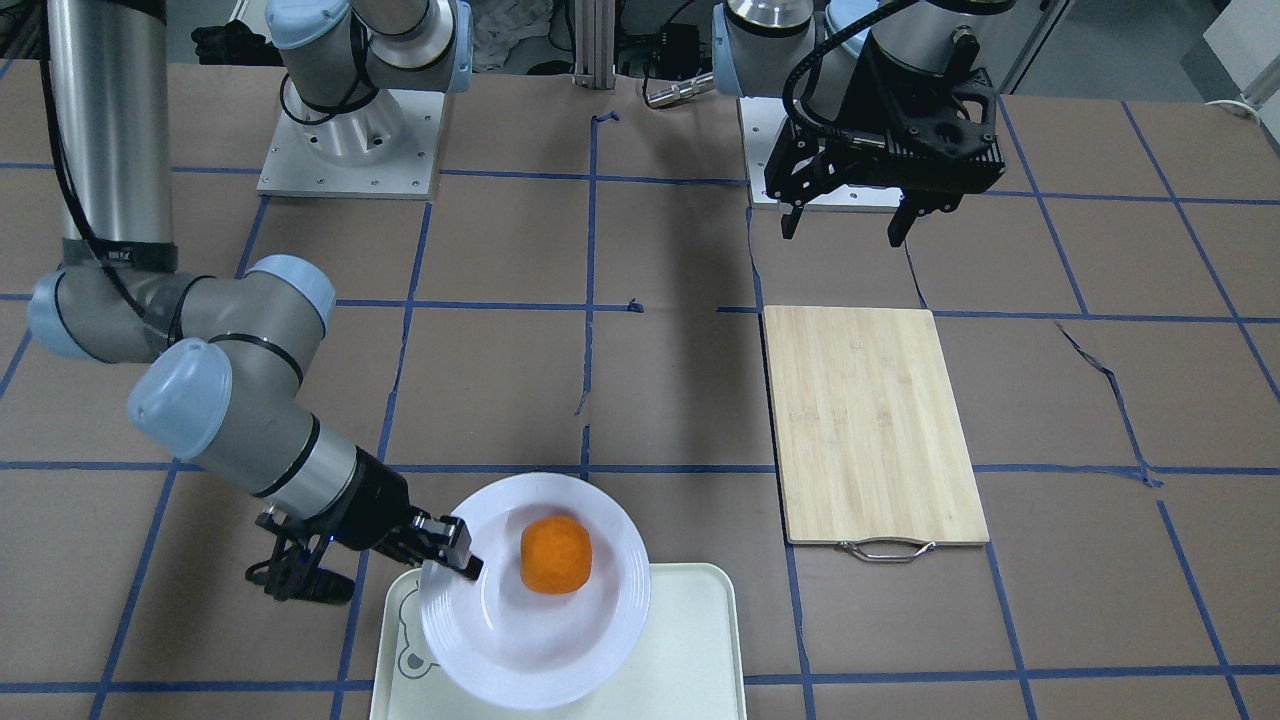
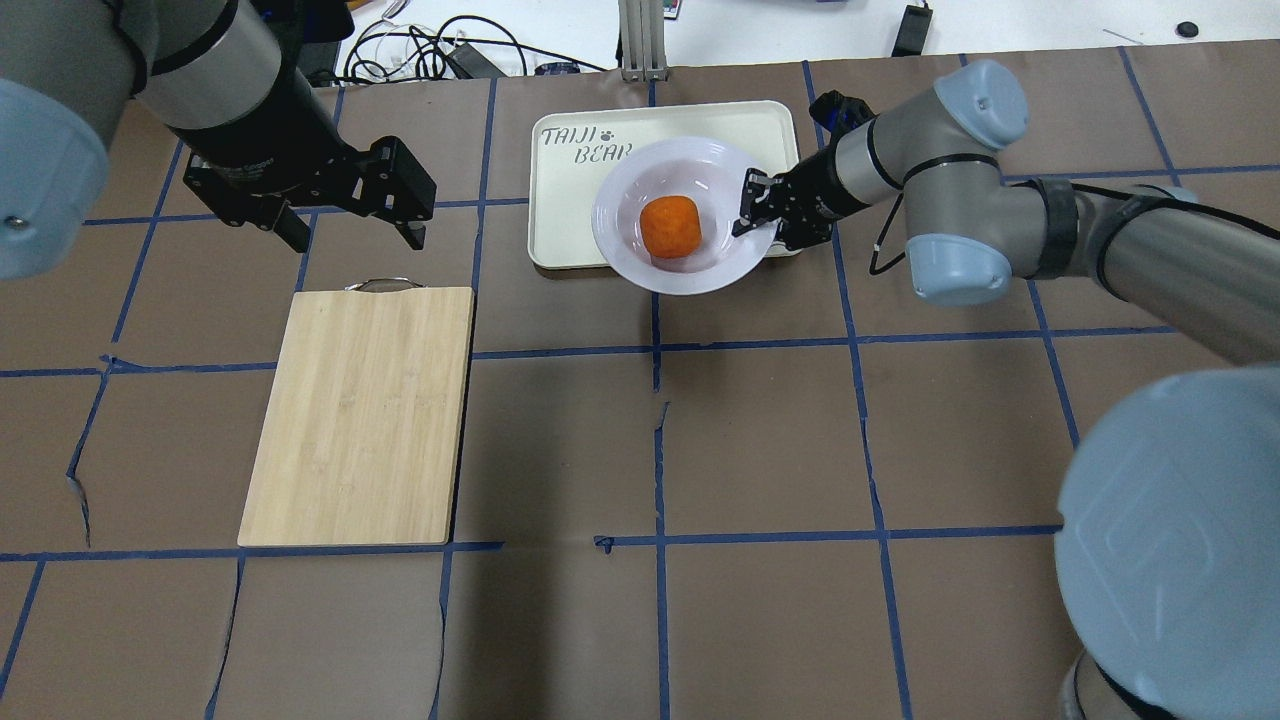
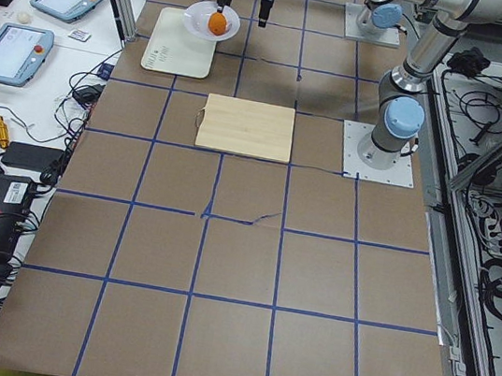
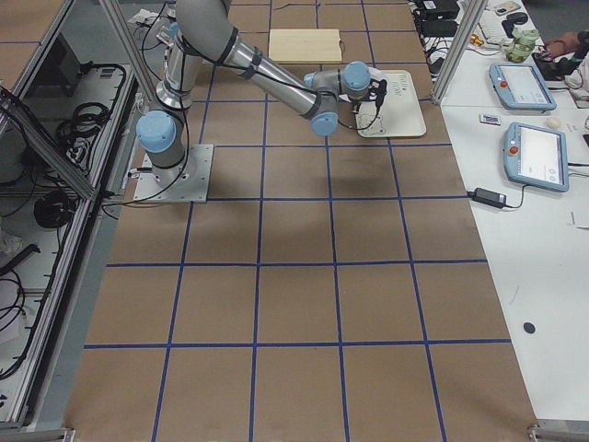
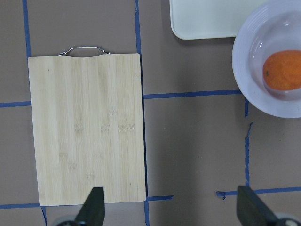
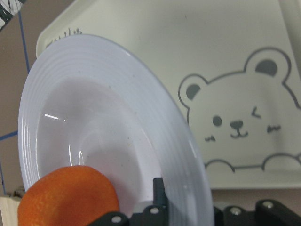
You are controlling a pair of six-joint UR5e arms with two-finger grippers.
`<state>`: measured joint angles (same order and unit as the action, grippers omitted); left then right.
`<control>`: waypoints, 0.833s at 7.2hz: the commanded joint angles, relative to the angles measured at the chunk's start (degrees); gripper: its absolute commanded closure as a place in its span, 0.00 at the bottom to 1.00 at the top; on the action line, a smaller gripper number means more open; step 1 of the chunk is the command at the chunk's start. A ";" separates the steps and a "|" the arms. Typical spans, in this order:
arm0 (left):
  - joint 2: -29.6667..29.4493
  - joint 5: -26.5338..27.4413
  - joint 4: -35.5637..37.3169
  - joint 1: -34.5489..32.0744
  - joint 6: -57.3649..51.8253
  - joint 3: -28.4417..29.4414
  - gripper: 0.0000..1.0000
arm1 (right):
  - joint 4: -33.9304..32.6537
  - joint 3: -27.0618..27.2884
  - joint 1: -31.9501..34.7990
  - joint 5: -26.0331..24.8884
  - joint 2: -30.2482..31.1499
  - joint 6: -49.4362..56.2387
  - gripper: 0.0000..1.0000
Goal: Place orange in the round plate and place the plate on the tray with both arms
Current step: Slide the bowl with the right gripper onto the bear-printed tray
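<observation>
The orange (image 1: 555, 555) lies in the well of the white round plate (image 1: 500, 640). My right gripper (image 1: 460, 560) is shut on the plate's rim and holds it just over the pale tray (image 1: 690, 640). In the overhead view the plate (image 2: 620, 190) overhangs the tray's (image 2: 570, 215) edge that faces the robot. The right wrist view shows the plate (image 6: 117, 94) above the tray's bear drawing (image 6: 237, 125), with one finger (image 6: 159, 188) on the rim. My left gripper (image 1: 845, 230) hangs open and empty near the robot's base, apart from the plate.
A bamboo cutting board (image 2: 360, 410) with a metal handle (image 2: 385, 285) lies on the left arm's side, below the left gripper (image 2: 357, 240). Brown paper with blue tape lines covers the table. Tablets and cables sit on a side bench (image 3: 27, 41) beyond the tray.
</observation>
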<state>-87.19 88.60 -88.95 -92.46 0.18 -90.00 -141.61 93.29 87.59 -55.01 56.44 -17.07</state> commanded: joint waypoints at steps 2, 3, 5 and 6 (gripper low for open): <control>0.00 0.00 0.00 -0.09 0.00 0.00 0.00 | 0.19 -12.16 0.03 -0.01 -10.90 -1.21 0.98; 0.09 0.09 0.09 -0.18 0.00 -0.18 0.00 | 0.10 -11.99 0.12 -0.27 -11.34 -1.21 0.93; 0.18 -0.09 0.35 -0.18 0.09 -0.27 0.00 | 0.19 -12.08 0.12 -0.97 -11.26 -1.21 0.55; 0.26 -0.35 0.09 -0.26 0.00 0.17 0.00 | 0.19 -12.08 0.12 -1.06 -10.91 -1.21 0.43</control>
<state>-87.00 88.48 -88.75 -92.66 0.21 -90.15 -141.42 81.28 87.71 -55.84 45.35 -18.28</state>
